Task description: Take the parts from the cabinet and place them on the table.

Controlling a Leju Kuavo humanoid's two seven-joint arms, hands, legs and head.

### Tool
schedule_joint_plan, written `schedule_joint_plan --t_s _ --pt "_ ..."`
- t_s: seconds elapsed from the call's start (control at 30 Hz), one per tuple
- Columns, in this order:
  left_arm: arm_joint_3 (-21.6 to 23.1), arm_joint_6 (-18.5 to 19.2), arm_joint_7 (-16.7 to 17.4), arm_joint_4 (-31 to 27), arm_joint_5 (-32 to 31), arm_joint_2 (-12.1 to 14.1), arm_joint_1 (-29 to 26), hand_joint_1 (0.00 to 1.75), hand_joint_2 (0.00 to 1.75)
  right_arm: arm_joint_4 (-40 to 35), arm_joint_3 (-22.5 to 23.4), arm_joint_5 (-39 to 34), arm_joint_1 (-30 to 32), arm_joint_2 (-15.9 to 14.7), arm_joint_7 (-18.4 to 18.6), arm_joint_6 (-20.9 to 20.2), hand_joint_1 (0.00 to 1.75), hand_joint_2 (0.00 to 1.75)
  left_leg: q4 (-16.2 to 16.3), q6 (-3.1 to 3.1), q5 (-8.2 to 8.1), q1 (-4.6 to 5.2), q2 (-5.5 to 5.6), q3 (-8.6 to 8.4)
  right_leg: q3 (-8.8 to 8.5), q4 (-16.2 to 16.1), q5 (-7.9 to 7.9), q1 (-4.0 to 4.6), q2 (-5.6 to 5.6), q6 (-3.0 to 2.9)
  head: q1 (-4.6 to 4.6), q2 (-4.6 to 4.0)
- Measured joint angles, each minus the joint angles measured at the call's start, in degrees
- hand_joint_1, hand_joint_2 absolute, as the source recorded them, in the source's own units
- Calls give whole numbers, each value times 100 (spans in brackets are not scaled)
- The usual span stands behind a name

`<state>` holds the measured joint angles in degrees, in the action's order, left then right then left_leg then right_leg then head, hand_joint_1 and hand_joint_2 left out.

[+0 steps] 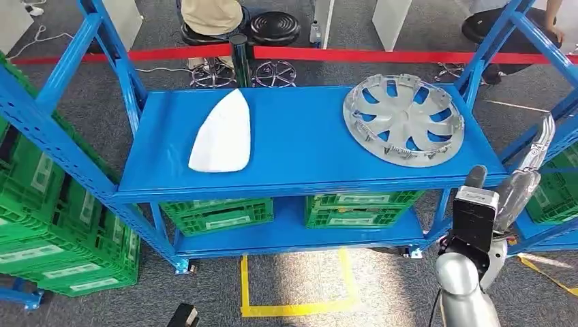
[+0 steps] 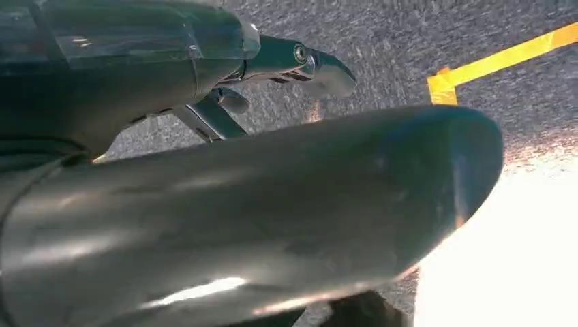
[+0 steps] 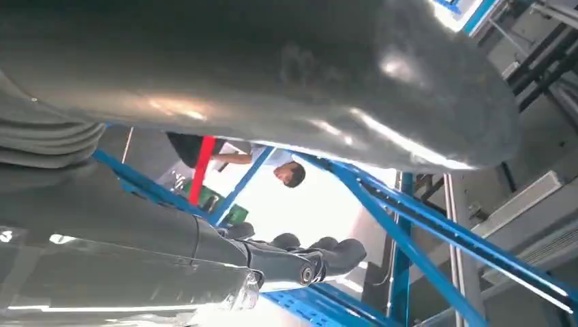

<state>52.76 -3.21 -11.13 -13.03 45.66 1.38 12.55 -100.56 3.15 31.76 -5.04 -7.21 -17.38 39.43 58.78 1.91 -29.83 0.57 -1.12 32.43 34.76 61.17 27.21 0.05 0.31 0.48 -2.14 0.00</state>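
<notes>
A white curved shell part [image 1: 221, 135] lies on the left of the blue cabinet's top shelf [image 1: 300, 163]. A silver wheel cover [image 1: 403, 119] lies on the shelf's right side. My right hand [image 1: 523, 180] is raised just past the shelf's right front corner, fingers [image 1: 542, 138] pointing up and apart, holding nothing. It stands lower than and to the right of the wheel cover, not touching it. In the right wrist view its thumb [image 3: 286, 75] and dark fingers [image 3: 307, 262] are spread with blue frame beams behind. My left hand [image 2: 225, 204] hangs over grey floor, fingers [image 2: 300, 61] extended and empty.
Green crates [image 1: 218, 214] fill the lower shelf, and more sit in the racks at left [image 1: 48, 225] and right [image 1: 559, 191]. Yellow floor tape [image 1: 300, 286] marks a square in front of the cabinet. Behind a red barrier tape [image 1: 382, 54] are stools and seated people [image 1: 211, 17].
</notes>
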Motion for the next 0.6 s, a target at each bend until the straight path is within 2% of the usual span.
schedule_joint_plan --t_s 0.03,0.07,0.1,0.13,0.17,0.4,0.6 --pt "0 -2 -2 0 -2 -13 3 0 0 0 0 0 -5 -2 0 0 0 0 -8 -18 -10 11 -7 8 -118 -152 85 25 -9 -56 13 0" --pt "0 -2 -2 0 -2 -17 10 0 0 -7 0 2 -7 0 0 0 0 0 8 -39 -13 16 -8 34 -141 -291 90 45 -20 -58 24 0" --pt "2 0 0 0 -2 -26 4 0 0 -11 -2 0 -1 -2 0 -2 0 0 -3 -77 8 0 -11 46 -130 -276 90 59 -21 -63 15 0" --pt "2 0 0 2 -2 -24 -1 0 0 -15 0 0 5 4 0 -2 0 0 25 -12 -59 21 -2 45 -142 -324 82 49 -23 14 17 0" --pt "2 0 0 2 -2 -26 -3 0 0 -15 0 0 9 2 0 -2 0 0 24 4 -40 6 0 42 -149 -321 87 55 -20 38 33 0" --pt "2 0 -2 2 -4 -18 -5 0 0 -15 0 -4 11 4 35 -2 0 0 -27 -62 -8 3 54 24 -151 -315 107 58 -39 6 66 0" --pt "2 160 -61 2 -20 -15 -23 0 0 -15 -4 20 10 -4 177 0 0 0 -32 -67 -6 -5 73 26 -153 -312 114 56 -60 -4 79 0"
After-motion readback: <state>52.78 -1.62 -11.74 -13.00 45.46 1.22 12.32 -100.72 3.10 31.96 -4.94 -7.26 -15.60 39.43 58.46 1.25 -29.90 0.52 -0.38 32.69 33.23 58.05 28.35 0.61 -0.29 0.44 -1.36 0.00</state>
